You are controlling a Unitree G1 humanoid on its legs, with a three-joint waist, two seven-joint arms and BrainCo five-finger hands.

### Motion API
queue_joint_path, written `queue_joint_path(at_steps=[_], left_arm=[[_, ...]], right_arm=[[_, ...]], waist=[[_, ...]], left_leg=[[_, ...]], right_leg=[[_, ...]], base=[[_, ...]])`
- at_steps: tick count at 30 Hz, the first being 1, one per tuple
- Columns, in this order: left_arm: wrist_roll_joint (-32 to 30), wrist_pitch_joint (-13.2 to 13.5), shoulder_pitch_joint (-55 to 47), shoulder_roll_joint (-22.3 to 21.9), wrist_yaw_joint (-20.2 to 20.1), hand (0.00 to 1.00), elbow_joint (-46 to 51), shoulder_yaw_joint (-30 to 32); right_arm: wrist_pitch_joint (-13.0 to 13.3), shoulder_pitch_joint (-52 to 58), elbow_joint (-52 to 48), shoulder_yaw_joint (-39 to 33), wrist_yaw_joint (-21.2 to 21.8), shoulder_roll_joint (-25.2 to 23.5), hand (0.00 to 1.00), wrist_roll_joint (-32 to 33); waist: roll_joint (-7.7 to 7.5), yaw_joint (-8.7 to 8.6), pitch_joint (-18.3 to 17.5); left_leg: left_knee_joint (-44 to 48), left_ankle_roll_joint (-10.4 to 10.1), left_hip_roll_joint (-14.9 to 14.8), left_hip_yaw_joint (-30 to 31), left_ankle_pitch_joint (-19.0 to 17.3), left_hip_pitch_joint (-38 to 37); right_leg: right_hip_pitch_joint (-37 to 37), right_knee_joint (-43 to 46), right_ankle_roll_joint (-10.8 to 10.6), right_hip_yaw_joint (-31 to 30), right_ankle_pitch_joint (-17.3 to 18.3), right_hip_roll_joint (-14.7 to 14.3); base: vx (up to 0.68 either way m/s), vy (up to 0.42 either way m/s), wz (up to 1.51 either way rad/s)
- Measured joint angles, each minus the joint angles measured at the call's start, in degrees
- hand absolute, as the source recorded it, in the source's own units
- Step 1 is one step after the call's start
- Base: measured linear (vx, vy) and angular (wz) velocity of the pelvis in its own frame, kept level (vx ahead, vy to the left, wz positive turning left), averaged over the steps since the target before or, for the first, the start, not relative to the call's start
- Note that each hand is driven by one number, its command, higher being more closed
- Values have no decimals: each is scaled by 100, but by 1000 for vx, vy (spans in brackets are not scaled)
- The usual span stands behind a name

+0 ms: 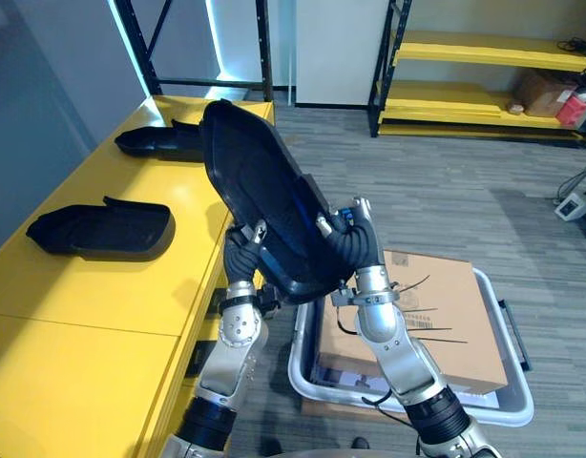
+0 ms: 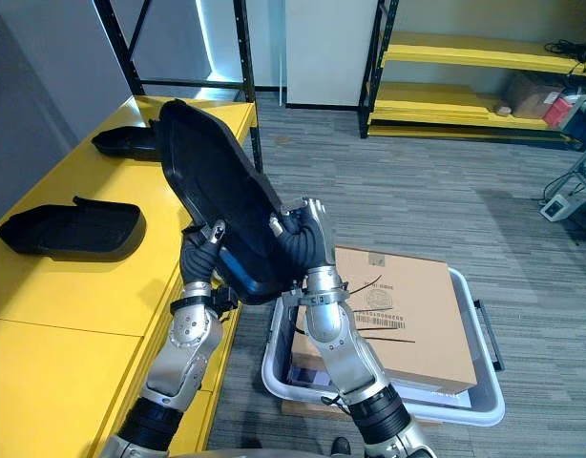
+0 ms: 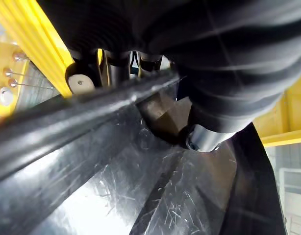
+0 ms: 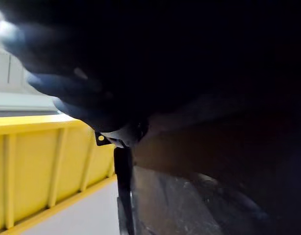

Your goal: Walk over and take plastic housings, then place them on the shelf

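Gripped at its lower end by the left hand [image 1: 241,251] and right hand [image 1: 348,242], the housing [image 1: 260,191] stands tilted beside the shelf's [image 1: 102,305] right edge.

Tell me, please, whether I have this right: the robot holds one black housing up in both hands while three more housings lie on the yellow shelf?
Not quite: the left eye view shows two housings on the yellow shelf, the near housing and the far housing, not three. The rest stands: the left hand and the right hand grip the raised housing.
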State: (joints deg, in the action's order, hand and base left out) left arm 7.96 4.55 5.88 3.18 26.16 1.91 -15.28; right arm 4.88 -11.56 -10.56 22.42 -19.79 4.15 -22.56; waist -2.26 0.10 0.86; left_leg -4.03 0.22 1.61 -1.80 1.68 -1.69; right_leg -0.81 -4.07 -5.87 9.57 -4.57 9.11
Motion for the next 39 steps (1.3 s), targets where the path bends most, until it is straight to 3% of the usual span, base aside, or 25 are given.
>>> queue_joint_path(at_steps=[6, 12, 17, 19, 24, 29, 39], left_arm=[[-906, -45, -321, -14, -379, 100, 11, 25], [-1220, -54, -1067, -99, -499, 100, 313, 251], [-1324, -42, -1241, -104, -610, 100, 836, 507], [-1327, -10, -1321, -133, -614, 100, 1106, 650], [-1329, 37, -1440, -188, -727, 100, 1351, 692], [-1327, 40, -1503, -191, -928, 100, 1362, 689], [-1323, 68, -1603, -83, -1115, 100, 1122, 582]], right_arm=[[337, -14, -444, -890, 382, 425, 0, 770], [614, 127, -526, -3268, 236, 521, 0, 1634], [693, 933, 422, -4459, -55, 386, 0, 2175], [591, 1241, 1372, -4676, -124, 264, 0, 2442], [457, 1795, 3199, -4900, 116, 87, 0, 2964], [118, 2327, 4931, -4463, 784, -94, 0, 3029], [-106, 2452, 5931, -3566, 1364, -375, 0, 2511]], waist=[[-2, -6, -25], [-3, -75, -64], [2, -120, -66], [4, -236, -66], [27, -251, -64], [98, -248, -46], [103, -225, -15]], left_leg=[[-16, 1, 2, 22, 1, -54], [-116, 2, 5, 29, 4, -126], [-114, 3, 5, 26, 4, -138], [-115, 2, 5, 26, 2, -133], [-111, -1, -4, 12, -3, -101], [-87, -36, -15, 31, -28, -84], [-33, -17, -18, 330, 3, -106]], right_leg=[[-62, 3, -3, 37, 2, 2], [-87, 7, -15, 41, 22, 2], [-88, 6, -18, 36, 33, 1], [-86, 4, -19, 38, 40, 2], [-50, 0, -20, 15, 41, -2], [-59, 7, -19, 1, 41, -4], [-266, 11, 25, 387, 109, -6]], base=[[0, 0, 1], [-17, -4, 0], [-2, -2, -1], [0, 0, 0], [0, 0, 0], [0, 0, 1], [-22, -13, 17]])
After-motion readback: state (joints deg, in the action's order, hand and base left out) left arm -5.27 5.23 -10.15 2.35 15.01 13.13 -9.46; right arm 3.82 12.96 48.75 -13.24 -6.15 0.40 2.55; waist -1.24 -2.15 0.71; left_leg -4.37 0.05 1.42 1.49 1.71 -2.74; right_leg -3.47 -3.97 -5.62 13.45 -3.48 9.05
